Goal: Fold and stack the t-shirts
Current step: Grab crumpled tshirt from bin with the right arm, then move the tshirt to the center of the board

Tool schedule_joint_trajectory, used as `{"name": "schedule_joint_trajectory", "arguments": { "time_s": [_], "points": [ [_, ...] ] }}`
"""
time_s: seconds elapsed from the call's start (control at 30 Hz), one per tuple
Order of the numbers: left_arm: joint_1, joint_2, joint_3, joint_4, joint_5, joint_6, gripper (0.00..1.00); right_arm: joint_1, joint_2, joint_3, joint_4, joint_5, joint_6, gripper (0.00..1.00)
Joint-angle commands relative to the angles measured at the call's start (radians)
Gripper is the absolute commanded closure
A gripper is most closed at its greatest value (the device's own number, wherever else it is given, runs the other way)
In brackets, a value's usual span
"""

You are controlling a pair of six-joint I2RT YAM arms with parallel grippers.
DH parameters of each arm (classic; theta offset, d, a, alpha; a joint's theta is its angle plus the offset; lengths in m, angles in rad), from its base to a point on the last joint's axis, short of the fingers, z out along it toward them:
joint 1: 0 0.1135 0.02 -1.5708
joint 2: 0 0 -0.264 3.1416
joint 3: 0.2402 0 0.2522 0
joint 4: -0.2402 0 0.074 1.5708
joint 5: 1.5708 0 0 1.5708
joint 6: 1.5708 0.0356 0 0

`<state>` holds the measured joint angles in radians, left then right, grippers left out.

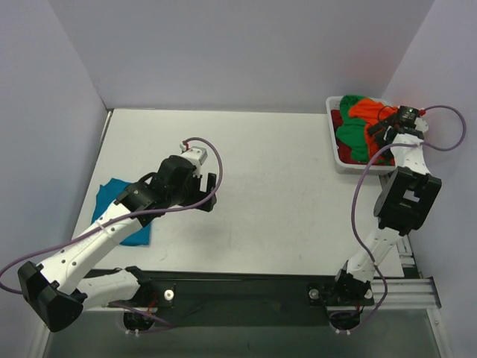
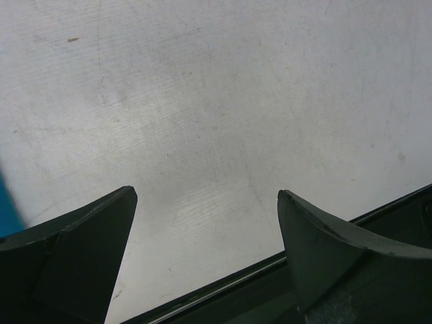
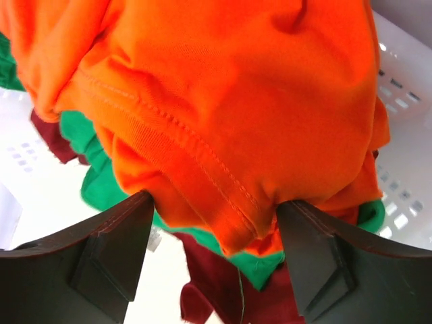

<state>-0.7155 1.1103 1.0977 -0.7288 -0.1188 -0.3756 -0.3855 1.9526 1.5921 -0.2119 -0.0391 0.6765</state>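
A folded teal t-shirt (image 1: pixel 123 212) lies flat at the table's left, partly under my left arm; a sliver of it (image 2: pixel 5 202) shows in the left wrist view. My left gripper (image 1: pixel 207 192) (image 2: pixel 206 196) hangs open over bare table, nothing between its fingers. In the white basket (image 1: pixel 334 149) at the back right are an orange t-shirt (image 1: pixel 363 110), a green one (image 1: pixel 350 138) and a dark red one (image 1: pixel 337 119), all crumpled. My right gripper (image 1: pixel 384 128) (image 3: pixel 214 202) is down in the basket, jaws wide, straddling a hemmed fold of the orange shirt (image 3: pixel 223 88), with green (image 3: pixel 81 135) and dark red (image 3: pixel 223 283) cloth beneath.
The basket's slatted white wall (image 3: pixel 405 169) stands close on the right of my right gripper. Grey walls enclose the table on the left, back and right. A black rail (image 2: pixel 223 287) runs along the table's near edge, just under my left gripper.
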Motion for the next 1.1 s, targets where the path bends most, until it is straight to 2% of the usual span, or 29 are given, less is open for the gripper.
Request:
{"name": "schedule_joint_trajectory", "arguments": {
  "time_s": [0.0,0.07,0.1,0.17,0.2,0.27,0.3,0.37,0.57,0.7,0.8,0.93,1.07],
  "points": [
    [0.027,-0.001,-0.01,0.055,0.071,0.017,0.03,0.0,0.046,0.04,0.022,0.036,-0.025,0.3],
    [0.039,0.002,-0.015,0.054,0.082,0.017,0.03,0.004,0.058,0.039,0.023,0.036,-0.029,0.39],
    [0.044,0.002,-0.015,0.055,0.087,0.018,0.03,0.011,0.06,0.042,0.023,0.036,-0.034,0.47],
    [0.044,0.003,-0.018,0.055,0.088,0.017,0.03,0.017,0.054,0.043,0.023,0.065,-0.051,0.58],
    [0.045,0.003,-0.018,0.055,0.09,0.017,0.03,0.025,0.046,0.042,0.022,0.076,-0.054,0.71],
    [0.045,0.002,-0.021,0.058,0.094,0.015,0.03,0.039,0.003,0.031,0.022,0.115,-0.074,0.83],
    [0.047,0.002,-0.022,0.06,0.099,0.015,0.03,0.059,-0.016,0.028,0.02,0.14,-0.084,0.93],
    [0.047,0.002,-0.024,0.06,0.105,0.012,0.03,0.085,-0.087,0.019,0.02,0.223,-0.109,1.0],
    [0.05,-0.015,-0.036,0.071,0.117,0.01,0.03,0.203,-0.288,-0.029,0.028,0.439,-0.199,1.0],
    [0.048,-0.012,-0.041,0.071,0.119,0.009,0.03,0.247,-0.395,-0.041,0.037,0.482,-0.227,1.0],
    [0.053,-0.015,-0.039,0.075,0.119,0.007,0.03,0.293,-0.484,-0.027,0.04,0.49,-0.259,1.0],
    [0.063,-0.02,-0.039,0.08,0.119,0.004,0.03,0.373,-0.602,0.019,0.037,0.392,-0.316,0.99],
    [0.076,-0.021,-0.032,0.083,0.117,-0.008,0.03,0.537,-0.669,0.095,0.006,0.341,-0.399,0.96]
  ]
}}
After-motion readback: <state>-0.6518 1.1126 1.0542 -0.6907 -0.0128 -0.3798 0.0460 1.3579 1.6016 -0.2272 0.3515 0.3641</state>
